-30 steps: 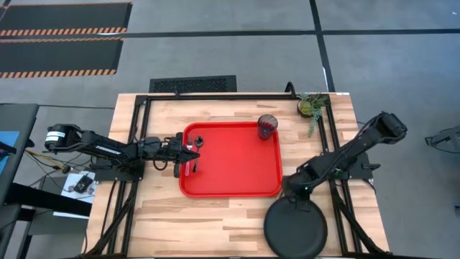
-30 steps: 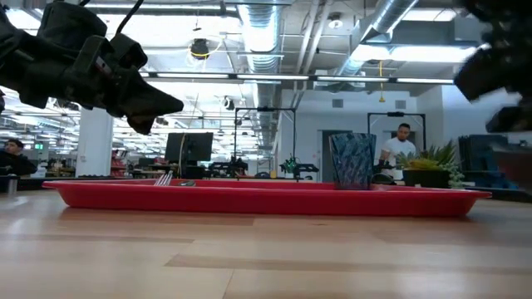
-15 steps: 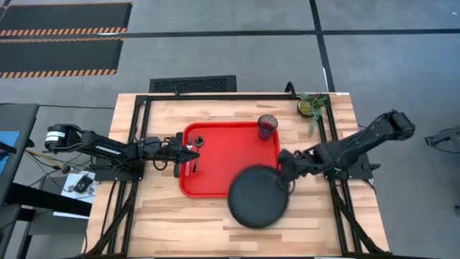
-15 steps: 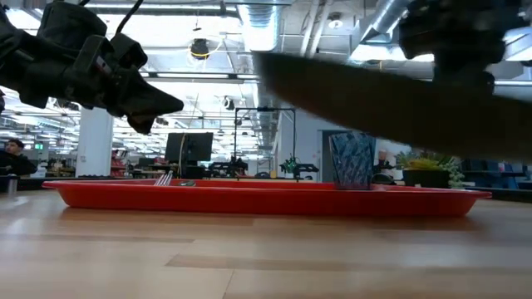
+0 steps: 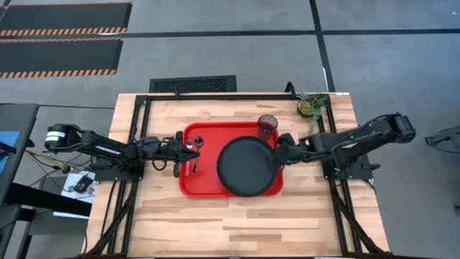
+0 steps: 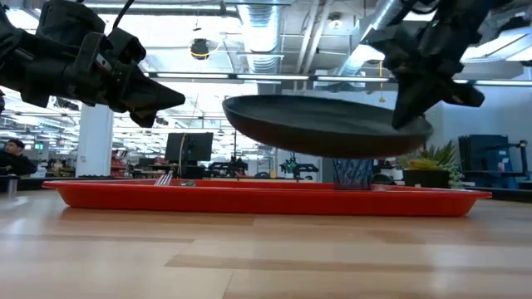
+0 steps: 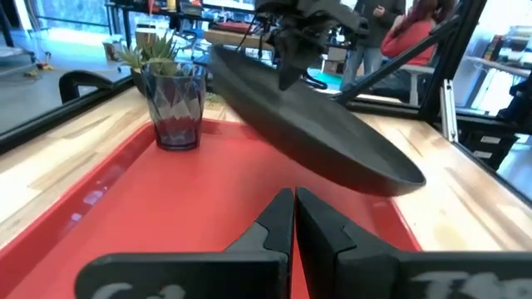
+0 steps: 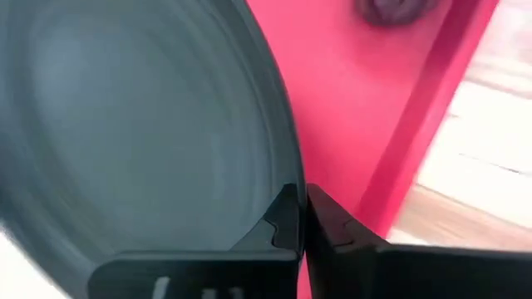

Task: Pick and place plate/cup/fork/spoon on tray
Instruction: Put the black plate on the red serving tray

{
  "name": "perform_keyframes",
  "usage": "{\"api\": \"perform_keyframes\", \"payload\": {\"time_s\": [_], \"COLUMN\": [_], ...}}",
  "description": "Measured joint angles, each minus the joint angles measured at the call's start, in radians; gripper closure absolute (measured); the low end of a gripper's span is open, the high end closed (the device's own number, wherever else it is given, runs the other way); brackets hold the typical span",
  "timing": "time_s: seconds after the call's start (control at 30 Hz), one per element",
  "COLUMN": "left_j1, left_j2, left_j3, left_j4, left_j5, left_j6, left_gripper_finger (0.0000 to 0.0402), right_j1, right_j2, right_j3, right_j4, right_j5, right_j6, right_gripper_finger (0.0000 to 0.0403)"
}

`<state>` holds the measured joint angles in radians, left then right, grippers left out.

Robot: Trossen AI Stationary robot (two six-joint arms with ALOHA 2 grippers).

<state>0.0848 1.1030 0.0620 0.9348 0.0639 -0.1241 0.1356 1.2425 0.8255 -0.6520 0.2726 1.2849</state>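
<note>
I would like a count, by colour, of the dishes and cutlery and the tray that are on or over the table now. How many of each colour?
Black or dark: 3, the plate, the cup, the spoon
Red: 2, the tray, the red-handled fork
Total: 5

A potted plant [image 5: 311, 106] stood at the tabletop's [image 5: 237, 223] far right corner; people [image 7: 397, 33] stood beyond the table.

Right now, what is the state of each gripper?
Left gripper: closed, holding nothing, at the tray's left edge.
Right gripper: closed on the plate, above the tray.
</note>
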Motion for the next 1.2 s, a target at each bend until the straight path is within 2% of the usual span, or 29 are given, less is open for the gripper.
{"api": "perform_keyframes", "payload": {"time_s": [0.13,0.33,0.63,0.9,1.2], "left_j1": [0.000,-0.011,-0.045,-0.060,-0.062], "left_j2": [0.000,0.000,0.000,0.000,0.000], "left_j3": [0.000,0.001,0.000,0.000,0.000], "left_j4": [-0.004,-0.010,-0.041,-0.067,-0.071], "left_j5": [0.000,0.004,0.006,0.003,0.002], "left_j6": [0.015,0.013,0.078,0.105,0.097], "left_gripper_finger": [0.0401,0.0401,0.0401,0.0401,0.0401], "right_j1": [-0.066,-0.130,-0.196,-0.230,-0.211], "right_j2": [0.062,0.181,0.253,0.284,0.284], "right_j3": [-0.001,0.000,-0.001,0.000,0.000], "right_j4": [0.012,0.176,0.219,0.229,0.246], "right_j5": [-0.078,-0.174,-0.192,-0.198,-0.229], "right_j6": [0.036,0.077,0.181,0.200,0.238], "right_gripper_finger": [0.0387,0.0389,0.0391,0.0388,0.0386]}}
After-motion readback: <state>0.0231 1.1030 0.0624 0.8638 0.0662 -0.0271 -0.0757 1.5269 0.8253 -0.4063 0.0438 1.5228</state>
